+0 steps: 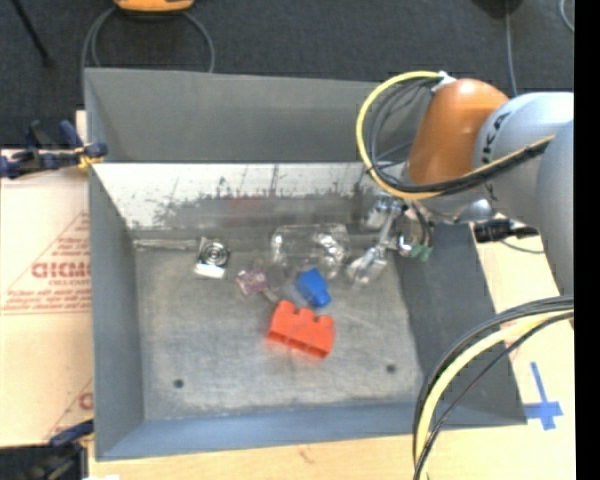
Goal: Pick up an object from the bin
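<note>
Pieces of clear plastic [302, 245] are lying near the back wall of the bin [120, 298], right of its middle, and they are sitting nearest the gripper [368, 265]. It is hanging just to their right, low over the floor. Nothing is showing in its grasp. I cannot tell the jaw state, since that end is blending into glare.

Step in hand, as I'm judging it: approach, with the tool getting placed beside the clear bits and no pick made yet. The next move is calling for centring over one piece, going down to the floor and clamping. The clear stuff is looking thin and slick, so a miss is likely.

Going outward:
- blue piece [313, 288], lying just in front of the clear ones
- orange-red toy brick [301, 331], sitting just beyond the blue one
- pinkish clear bit [250, 283], lying further left
- silvery part [212, 258], lying further left again

Writing: none is showing on the bin things. Dark letters on the arm's grey shell [495, 140], beside the orange cover [450, 133], are being cut off and aren't reading in full.
</note>
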Controlling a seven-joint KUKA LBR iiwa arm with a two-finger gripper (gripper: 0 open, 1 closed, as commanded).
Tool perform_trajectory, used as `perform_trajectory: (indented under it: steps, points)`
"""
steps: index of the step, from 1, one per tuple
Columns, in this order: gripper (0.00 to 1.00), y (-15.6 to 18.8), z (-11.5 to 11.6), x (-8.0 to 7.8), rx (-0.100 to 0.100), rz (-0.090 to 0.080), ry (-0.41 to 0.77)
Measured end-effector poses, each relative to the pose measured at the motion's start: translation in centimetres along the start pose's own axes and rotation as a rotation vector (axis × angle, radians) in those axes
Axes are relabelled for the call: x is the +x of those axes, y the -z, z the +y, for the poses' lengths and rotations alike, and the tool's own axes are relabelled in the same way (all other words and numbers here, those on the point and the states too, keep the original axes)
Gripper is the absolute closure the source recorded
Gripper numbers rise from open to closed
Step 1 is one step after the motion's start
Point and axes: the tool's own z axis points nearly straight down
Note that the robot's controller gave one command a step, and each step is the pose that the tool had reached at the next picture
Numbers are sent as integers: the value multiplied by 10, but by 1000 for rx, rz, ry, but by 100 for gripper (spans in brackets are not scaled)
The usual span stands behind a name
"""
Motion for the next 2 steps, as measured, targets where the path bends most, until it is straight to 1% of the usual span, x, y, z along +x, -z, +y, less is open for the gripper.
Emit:
perform_trajectory:
  steps: [1, 2]
  points:
    - [0, 14, -18, -1, 5, 2, 54]
    - [0, -18, -15, -5, 4, 2, 103]
